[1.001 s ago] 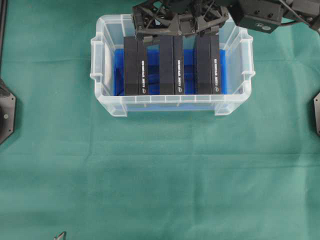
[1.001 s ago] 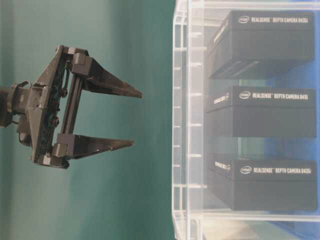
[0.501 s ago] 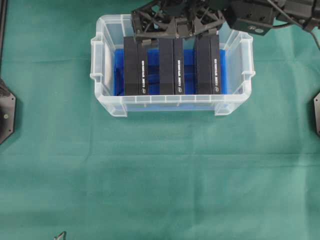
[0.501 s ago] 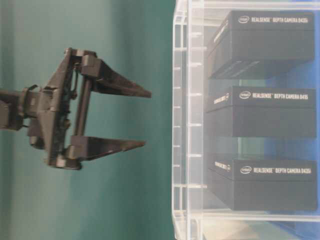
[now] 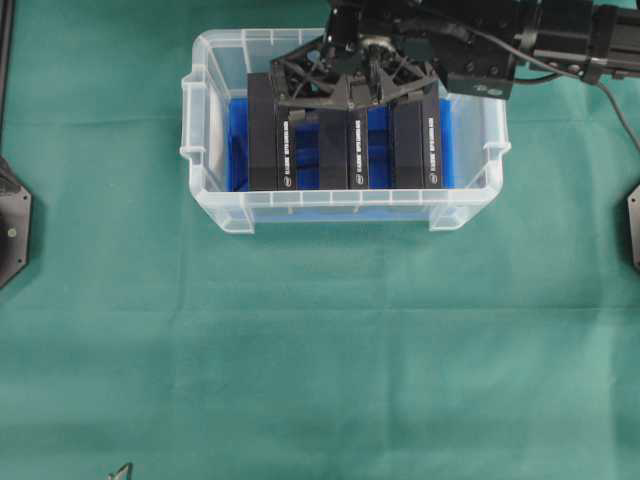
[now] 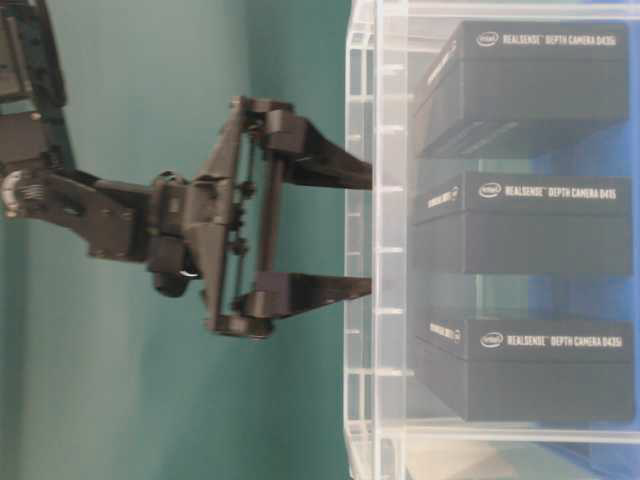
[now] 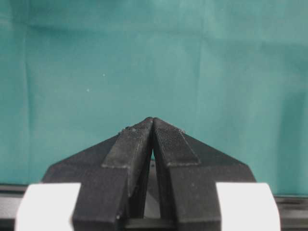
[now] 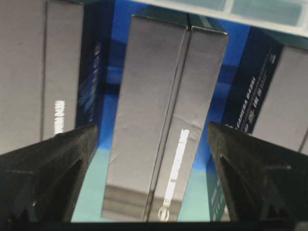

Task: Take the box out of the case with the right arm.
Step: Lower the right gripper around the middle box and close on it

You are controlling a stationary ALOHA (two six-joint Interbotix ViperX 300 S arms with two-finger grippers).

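Note:
The clear case [image 5: 330, 207] with a blue floor stands at the back of the green cloth. Three black boxes stand on edge in it: left [image 5: 268, 140], middle [image 5: 343, 150] and right [image 5: 415, 145]. My right gripper [image 5: 350, 95] hangs open over the back half of the case, one finger on each side of the middle box [image 8: 163, 96]. It touches nothing. In the table-level view its fingertips [image 6: 360, 175] are level with the case rim [image 6: 375, 330]. My left gripper [image 7: 153, 120] is shut and empty above bare cloth.
Green cloth [image 5: 320, 360] covers the table around the case. Black arm bases sit at the left edge [image 5: 12, 225] and right edge [image 5: 633, 225]. The gaps between the boxes are narrow, with blue floor [image 8: 103, 96] showing between them.
The right gripper has moved straight down above the middle box and come nearer the rim, still open. The boxes and the left gripper have not moved.

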